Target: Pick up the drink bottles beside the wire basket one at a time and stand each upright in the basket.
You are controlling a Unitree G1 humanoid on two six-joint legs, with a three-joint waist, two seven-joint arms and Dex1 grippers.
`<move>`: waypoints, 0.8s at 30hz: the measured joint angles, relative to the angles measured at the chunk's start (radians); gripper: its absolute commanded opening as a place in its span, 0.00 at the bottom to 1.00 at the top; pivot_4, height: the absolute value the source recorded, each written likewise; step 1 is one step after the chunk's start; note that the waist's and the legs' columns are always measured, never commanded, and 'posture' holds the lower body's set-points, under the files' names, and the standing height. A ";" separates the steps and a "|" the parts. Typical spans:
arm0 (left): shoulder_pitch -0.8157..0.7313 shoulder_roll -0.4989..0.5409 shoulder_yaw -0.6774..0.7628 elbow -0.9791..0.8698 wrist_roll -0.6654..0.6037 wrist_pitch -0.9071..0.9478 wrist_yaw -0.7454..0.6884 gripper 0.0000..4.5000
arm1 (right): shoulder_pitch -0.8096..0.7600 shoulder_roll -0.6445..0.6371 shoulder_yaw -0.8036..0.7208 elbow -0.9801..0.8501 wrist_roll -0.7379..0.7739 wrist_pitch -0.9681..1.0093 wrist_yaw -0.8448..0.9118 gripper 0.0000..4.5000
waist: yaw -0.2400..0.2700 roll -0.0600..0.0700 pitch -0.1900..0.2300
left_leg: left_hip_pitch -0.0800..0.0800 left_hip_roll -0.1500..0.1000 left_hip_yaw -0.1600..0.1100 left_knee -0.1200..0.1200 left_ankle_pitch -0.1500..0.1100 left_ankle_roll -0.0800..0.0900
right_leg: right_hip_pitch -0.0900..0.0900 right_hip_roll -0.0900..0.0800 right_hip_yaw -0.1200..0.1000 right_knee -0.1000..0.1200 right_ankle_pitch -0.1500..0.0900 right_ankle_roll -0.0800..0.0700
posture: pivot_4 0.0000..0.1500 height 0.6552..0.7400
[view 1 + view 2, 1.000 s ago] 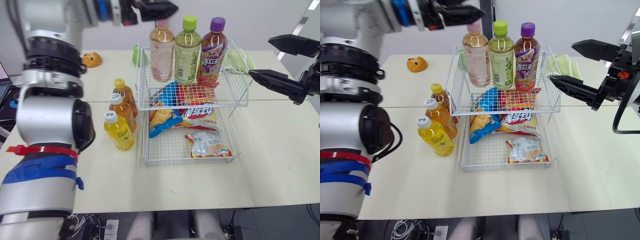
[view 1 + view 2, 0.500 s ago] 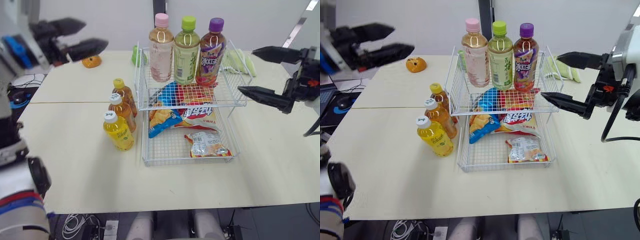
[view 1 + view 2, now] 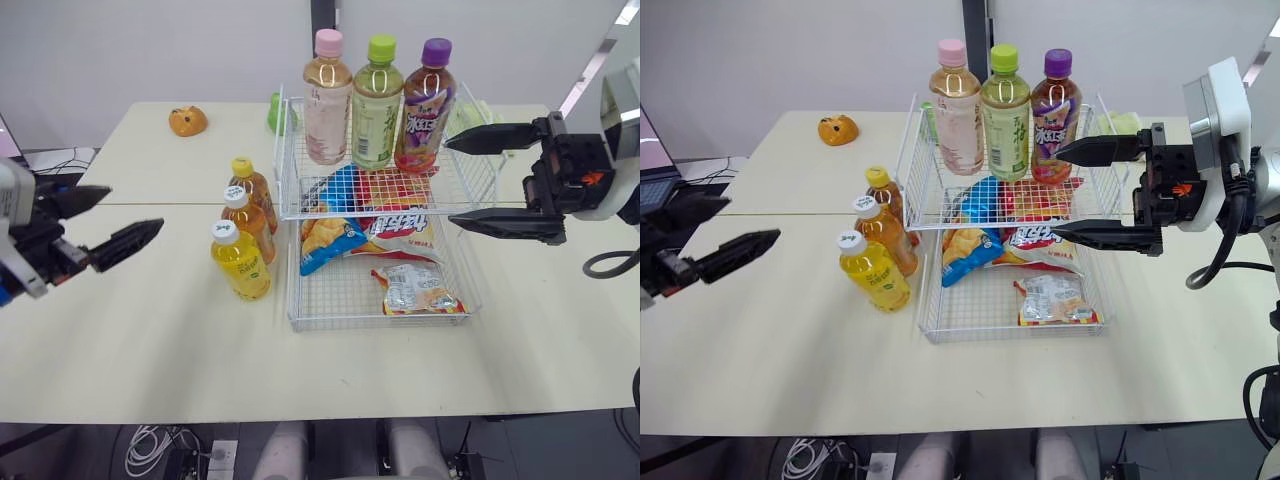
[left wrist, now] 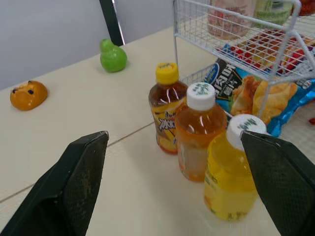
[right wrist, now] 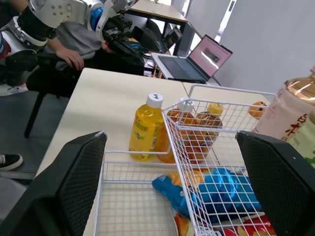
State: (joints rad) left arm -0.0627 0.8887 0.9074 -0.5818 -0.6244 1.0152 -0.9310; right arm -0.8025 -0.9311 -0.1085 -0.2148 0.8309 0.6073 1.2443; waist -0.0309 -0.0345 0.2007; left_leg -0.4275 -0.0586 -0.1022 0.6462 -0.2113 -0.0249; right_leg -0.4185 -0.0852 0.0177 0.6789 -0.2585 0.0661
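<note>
Three drink bottles stand in a row on the table left of the wire basket (image 3: 340, 326): a yellow one (image 3: 240, 262), an orange one (image 3: 248, 222), and a brown tea with a yellow cap (image 3: 251, 185). On the basket's upper tier a pink-capped (image 3: 327, 85), a green-capped (image 3: 377, 90) and a purple-capped bottle (image 3: 424, 92) stand upright. My left gripper (image 3: 134, 208) hangs open and empty well left of the row, pointing at it (image 4: 173, 136). My right gripper (image 3: 450, 183) is open and empty at the basket's right side, one finger toward the back, one toward the front.
Snack bags (image 3: 330, 240) lie in the lower tier. An orange toy (image 3: 186, 120) and a green pear toy (image 3: 273, 108) sit at the back, a green cloth (image 3: 478, 115) behind the basket. A laptop (image 5: 199, 61) and a seated person (image 5: 69, 39) are beyond the table's left end.
My left arm has swung down from above the basket's pink-capped bottle to low at the table's left. My right gripper has moved left up to the basket.
</note>
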 measured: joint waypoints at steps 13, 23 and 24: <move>0.126 -0.140 0.067 -0.212 -0.287 0.066 0.232 0.99 | -0.016 0.041 0.024 0.008 -0.020 0.012 0.050 1.00 | 0.009 0.000 0.000 | 0.011 0.001 -0.002 -0.002 0.000 0.000 | 0.013 -0.001 -0.002 -0.003 -0.002 -0.002 | 1.00 1.00; -0.059 -0.337 -0.273 -0.275 -0.294 0.063 0.724 0.99 | -0.026 0.043 0.024 0.003 -0.023 0.023 0.057 1.00 | 0.019 0.000 -0.001 | 0.011 0.000 -0.001 -0.001 0.000 0.000 | 0.013 0.000 -0.002 -0.003 -0.001 -0.002 | 1.00 1.00; -0.075 -0.344 -0.298 -0.274 -0.283 0.062 0.761 0.99 | -0.028 0.043 0.023 0.003 -0.023 0.025 0.058 1.00 | 0.019 0.000 -0.001 | 0.012 0.001 -0.001 -0.001 0.000 0.000 | 0.013 0.001 -0.002 -0.003 -0.001 -0.002 | 1.00 1.00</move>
State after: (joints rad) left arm -0.1372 0.5445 0.6094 -0.8561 -0.9074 1.0777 -0.1699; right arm -0.8310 -0.8884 -0.0851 -0.2119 0.8078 0.6321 1.3024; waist -0.0122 -0.0345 0.1992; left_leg -0.4159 -0.0580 -0.1031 0.6448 -0.2116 -0.0250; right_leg -0.4055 -0.0845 0.0160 0.6760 -0.2596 0.0642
